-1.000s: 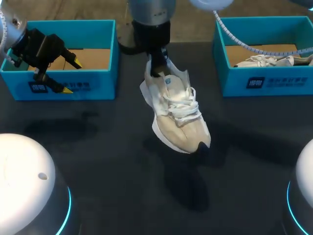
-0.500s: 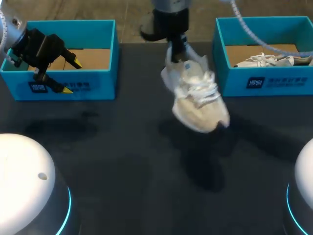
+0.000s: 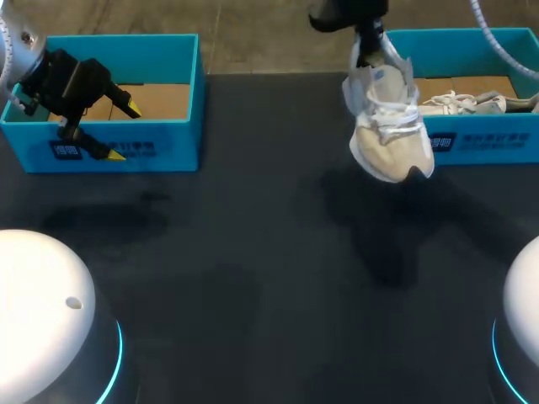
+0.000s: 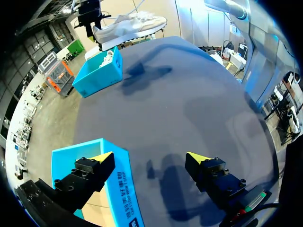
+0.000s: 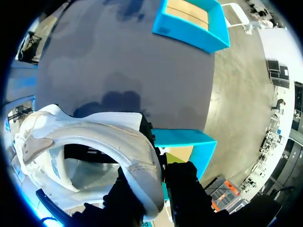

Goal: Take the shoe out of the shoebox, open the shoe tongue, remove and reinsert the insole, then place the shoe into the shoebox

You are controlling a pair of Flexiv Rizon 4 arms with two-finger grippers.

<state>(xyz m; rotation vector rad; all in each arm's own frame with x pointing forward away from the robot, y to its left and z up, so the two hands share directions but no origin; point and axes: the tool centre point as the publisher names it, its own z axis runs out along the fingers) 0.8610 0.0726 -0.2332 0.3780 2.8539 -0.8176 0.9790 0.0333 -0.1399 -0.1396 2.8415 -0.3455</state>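
Head view: shoe [image 3: 389, 126] seemingly between fingers [image 3: 368, 44]

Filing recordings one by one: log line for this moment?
right jaws: shut on shoe, aloft by right shoebox | left jaws: open, at left shoebox

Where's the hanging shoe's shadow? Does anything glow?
Head view: the shoe, held up by the right gripper, throws a dark shadow on the table below it; blue rings glow on the white domes at the near corners. Left wrist view: that shadow lies beside the far shoebox.

Pale shoe [image 3: 386, 126] hangs roughly level, seemingly at the teal shoebox [image 3: 493, 145] rim.
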